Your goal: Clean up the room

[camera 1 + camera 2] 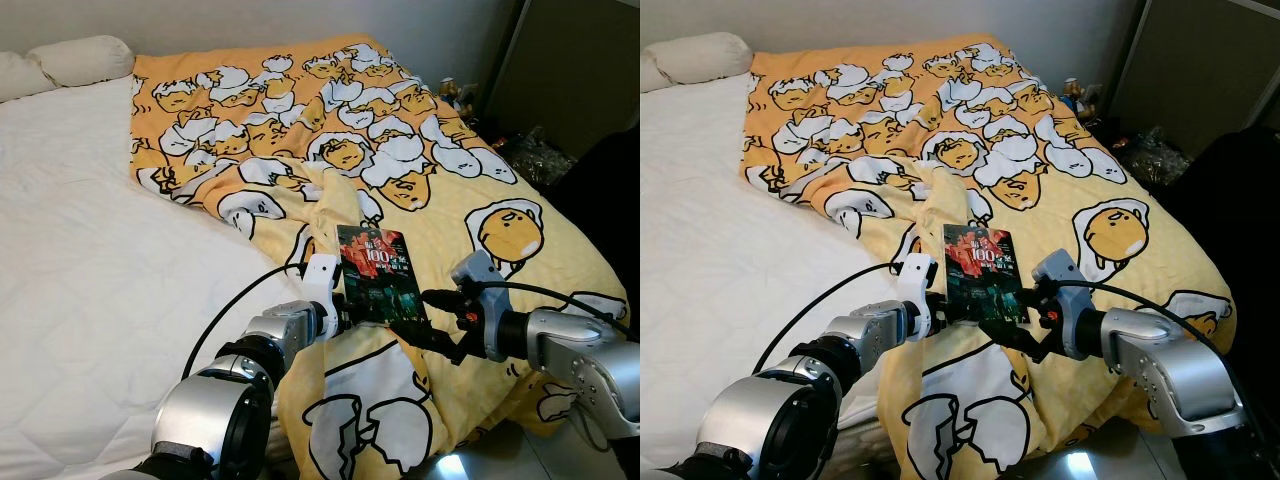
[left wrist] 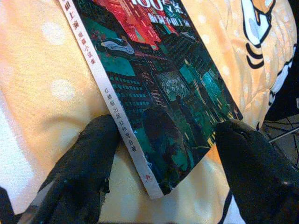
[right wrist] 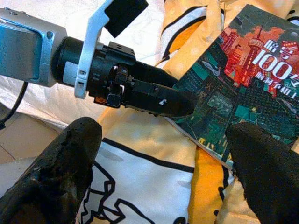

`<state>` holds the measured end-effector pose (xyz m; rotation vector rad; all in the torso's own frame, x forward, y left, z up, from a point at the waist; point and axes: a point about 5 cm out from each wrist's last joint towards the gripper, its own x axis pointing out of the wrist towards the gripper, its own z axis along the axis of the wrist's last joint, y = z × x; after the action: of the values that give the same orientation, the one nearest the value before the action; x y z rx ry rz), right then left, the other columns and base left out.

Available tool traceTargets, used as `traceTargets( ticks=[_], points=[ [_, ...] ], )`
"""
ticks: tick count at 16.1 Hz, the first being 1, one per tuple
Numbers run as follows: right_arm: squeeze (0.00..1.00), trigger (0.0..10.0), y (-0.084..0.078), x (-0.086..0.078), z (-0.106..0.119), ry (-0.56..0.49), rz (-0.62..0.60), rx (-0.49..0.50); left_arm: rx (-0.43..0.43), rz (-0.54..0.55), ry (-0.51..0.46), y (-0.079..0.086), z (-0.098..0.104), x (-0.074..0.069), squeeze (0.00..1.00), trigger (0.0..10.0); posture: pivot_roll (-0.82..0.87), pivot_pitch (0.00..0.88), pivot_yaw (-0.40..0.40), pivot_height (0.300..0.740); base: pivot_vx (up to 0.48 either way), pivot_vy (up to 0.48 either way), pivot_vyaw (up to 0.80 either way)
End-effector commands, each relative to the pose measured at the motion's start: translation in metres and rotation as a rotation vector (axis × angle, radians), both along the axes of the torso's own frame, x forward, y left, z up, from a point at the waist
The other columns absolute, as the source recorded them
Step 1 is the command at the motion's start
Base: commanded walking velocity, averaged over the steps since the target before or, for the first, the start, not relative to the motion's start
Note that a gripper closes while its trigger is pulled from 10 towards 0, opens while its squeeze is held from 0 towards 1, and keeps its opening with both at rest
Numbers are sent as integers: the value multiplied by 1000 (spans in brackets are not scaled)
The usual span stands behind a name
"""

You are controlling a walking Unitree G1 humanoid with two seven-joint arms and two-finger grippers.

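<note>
A paperback book [image 1: 378, 272] with a dark city cover and red title lies flat on the yellow egg-print duvet [image 1: 400, 140] on the bed. My left gripper [image 1: 362, 313] is open at the book's near end. In the left wrist view one finger [image 2: 88, 158] rests on the duvet by the white spine and the other finger [image 2: 252, 158] sits past the book's [image 2: 154, 79] far edge. My right gripper [image 1: 412, 318] is open just right of the same corner, its fingers [image 3: 70, 158] spread wide over the duvet, facing the left gripper [image 3: 161, 100].
Bare white mattress [image 1: 90, 250] spreads to the left, with pillows [image 1: 60, 62] at the head. Small clutter [image 1: 535, 150] sits beside the bed at the far right, next to a dark cabinet [image 1: 575, 70]. Tiled floor [image 1: 500, 455] shows below the bed's edge.
</note>
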<state>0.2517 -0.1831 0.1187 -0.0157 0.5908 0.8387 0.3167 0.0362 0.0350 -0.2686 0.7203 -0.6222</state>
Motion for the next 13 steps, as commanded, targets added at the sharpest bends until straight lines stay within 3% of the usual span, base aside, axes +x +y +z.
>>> traceTargets(
  ticks=[1, 13],
  points=[
    [0, 10000, 0, -1, 3, -13, -4, -12, -11, -7, 29, -8, -4, -6, 0, 0, -300, 0, 82, 740, 0, 0, 0],
    [0, 10000, 2, -2, 4, -11, 17, -7, -8, 3, 54, -10, -6, -8, 0, 0, -302, 0, 76, 740, 0, 0, 0]
  ],
)
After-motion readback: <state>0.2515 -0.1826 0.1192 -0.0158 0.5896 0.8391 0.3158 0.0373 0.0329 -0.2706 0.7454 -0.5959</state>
